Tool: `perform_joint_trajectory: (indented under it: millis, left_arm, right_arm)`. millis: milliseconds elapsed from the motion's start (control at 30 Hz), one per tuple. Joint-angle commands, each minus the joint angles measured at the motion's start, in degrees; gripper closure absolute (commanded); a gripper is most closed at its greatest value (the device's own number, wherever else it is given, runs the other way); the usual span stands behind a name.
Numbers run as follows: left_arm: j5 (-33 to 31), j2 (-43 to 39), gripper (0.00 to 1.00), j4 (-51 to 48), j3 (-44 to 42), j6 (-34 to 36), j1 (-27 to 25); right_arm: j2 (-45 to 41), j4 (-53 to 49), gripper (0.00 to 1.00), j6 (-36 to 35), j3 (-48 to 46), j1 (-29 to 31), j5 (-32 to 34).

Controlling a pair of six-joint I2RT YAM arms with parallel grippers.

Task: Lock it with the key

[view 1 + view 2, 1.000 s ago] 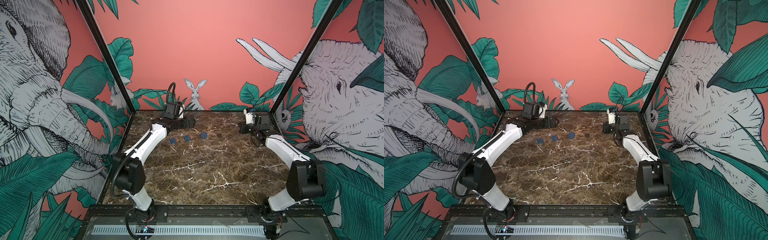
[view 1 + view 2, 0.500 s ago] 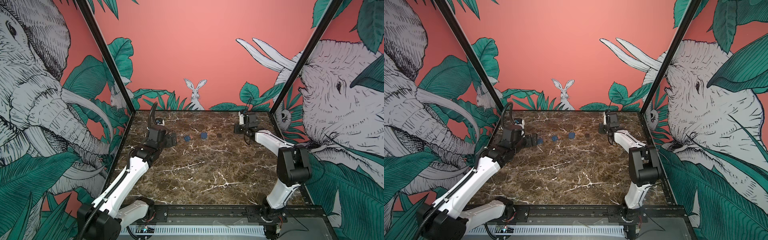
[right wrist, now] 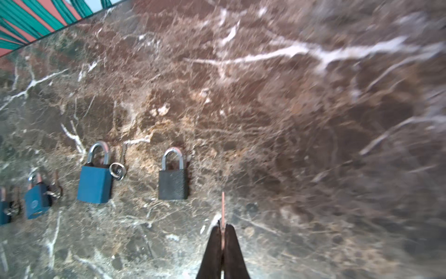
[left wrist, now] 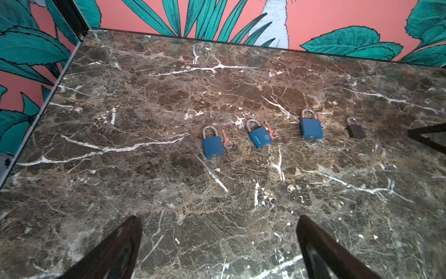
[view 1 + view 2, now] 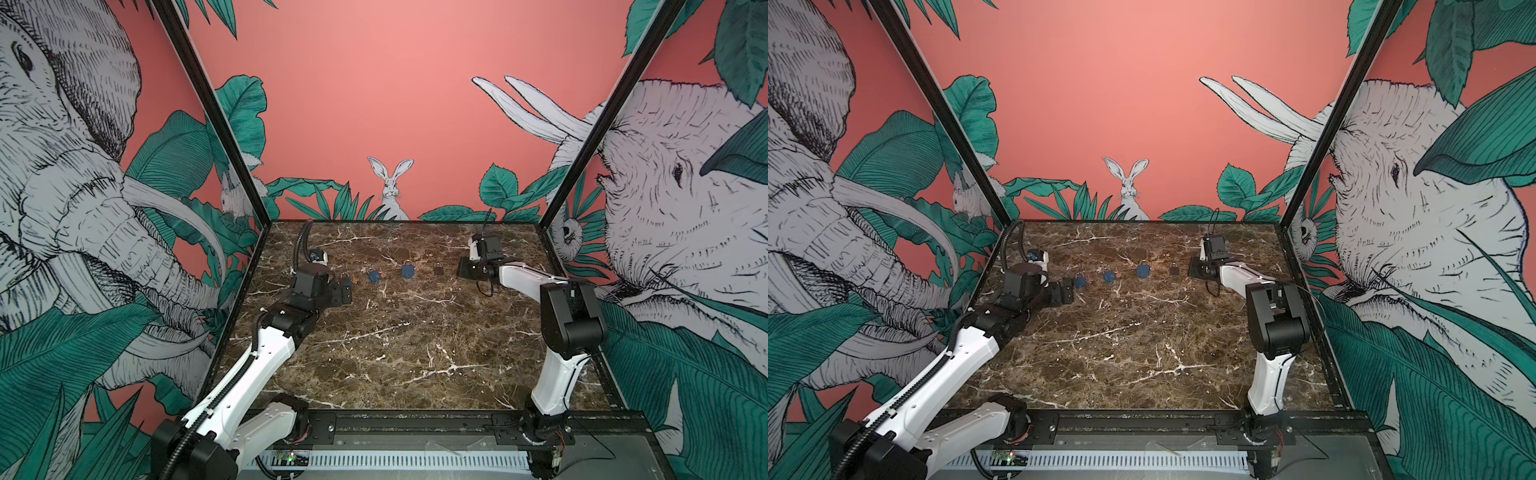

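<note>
- Right wrist view showed the right gripper with its fingers pressed together on a thin copper-coloured key. The key was seen edge-on, its blade sticking out past the fingertips.
- The tip of that key was close to the black padlock but apart from it. The padlock lay flat on the marble table.
- In both top views four padlocks lay in a row across the far half of the table. From the left these were the left blue padlock, the middle blue padlock, the right blue padlock and then the black one.
- The black padlock was just left of the right gripper, which was low over the table at the right end of the row.
- Left wrist view showed the left gripper with its fingers wide apart and nothing between them, on the near side of the left blue padlock.
- A loose key lay just beside each blue padlock.
- In a top view the left gripper was at the left end of the row.
</note>
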Motion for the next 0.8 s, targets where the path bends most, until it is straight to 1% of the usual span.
perform_joint_trajectory:
  millis: [0,100,233,367,433,733,767]
  left_arm:
    - [2.0,-0.7,0.01,1.6,-0.1,-0.1,0.4]
    - [2.6,-1.9,0.01,1.7,-0.3,-0.8,0.5]
    - [3.3,-4.5,0.01,3.3,-1.9,-2.9,0.6]
    - [5.6,-5.0,0.01,4.6,-3.0,-4.5,0.7]
    - [6.1,-5.0,0.01,5.1,-3.4,-4.7,0.6]
    - [2.8,-7.7,0.01,8.3,-5.9,-5.4,0.6]
    - [2.6,-7.7,0.01,8.3,-5.8,-5.3,0.7]
  right_arm:
    - [0.8,4.0,1.00,4.0,-1.5,0.3,-4.4]
    - [1.5,4.2,1.00,5.0,-0.9,0.3,-5.9]
    - [1.5,4.1,1.00,5.2,-0.8,0.3,-3.4]
    - [3.4,3.3,1.00,5.3,1.4,0.3,-4.7]
    - [4.5,1.9,1.00,5.0,2.9,0.5,-4.1]
    - [7.5,0.9,1.00,4.3,4.8,0.4,-5.9]
    - [7.8,0.8,1.00,4.3,6.8,0.4,-6.2]
